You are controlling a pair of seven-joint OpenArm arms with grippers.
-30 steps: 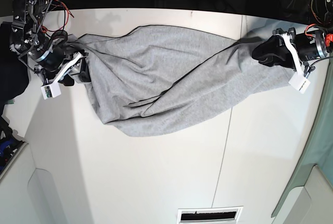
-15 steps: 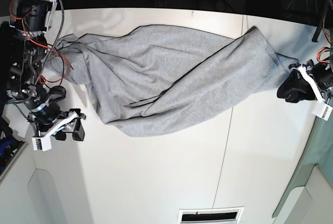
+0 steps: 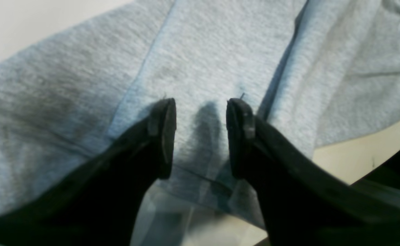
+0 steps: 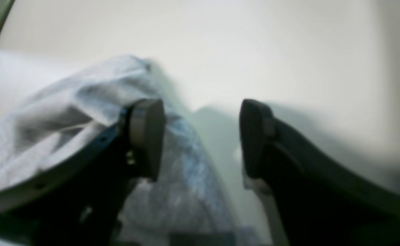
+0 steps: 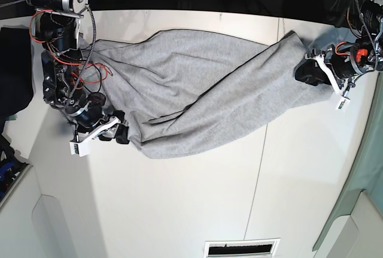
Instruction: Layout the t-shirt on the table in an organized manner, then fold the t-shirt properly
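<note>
T-shirt [image 5: 197, 93] crumpled between left gripper [image 5: 302, 72]; right gripper [image 5: 119, 132]

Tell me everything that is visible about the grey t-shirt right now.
The t-shirt is light heather-grey knit fabric, apparently cotton, with a thin dark edge line. It lies crumpled and stretched sideways across the white table, with long diagonal folds; no lettering shows. The left claw stands open over a hemmed edge at one end, gripping nothing. The right claw is open at the other end, one finger against the bunched cloth.
</note>
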